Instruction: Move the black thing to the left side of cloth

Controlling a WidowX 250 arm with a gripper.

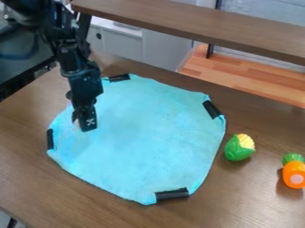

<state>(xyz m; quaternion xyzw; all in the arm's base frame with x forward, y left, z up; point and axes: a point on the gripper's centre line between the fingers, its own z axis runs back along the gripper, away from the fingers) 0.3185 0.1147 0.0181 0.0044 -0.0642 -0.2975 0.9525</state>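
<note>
The black thing is hard for me to place: four dark strips sit along the cloth's edge, and I cannot tell whether it is one of them or something hidden by my gripper. Going left to right in the camera view, a dark surface [21,51] comes first, at the upper left behind the brown table [35,178]. The left strip [50,139] stands upright along the cloth's left edge. Just right of it, my gripper [81,124] hangs down over the left part of the light blue cloth [143,138], my arm coming in from the upper left. I cannot tell whether my gripper is open or closed, or whether it has hold of anything. A small pale patch [77,125] shows at its lower left; what it is, I cannot make out. The upper strip [119,78] lies slanted on the cloth's top left edge, and behind the table is a pale cabinet [122,43]. The lower strip [172,194] lies across the bottom edge, and the right strip [212,109] slants along the upper right edge. Right of the cloth, apart from it, lies a green and yellow toy corn [239,147]. Farther right is an orange toy carrot [294,173] with a green top.
</note>
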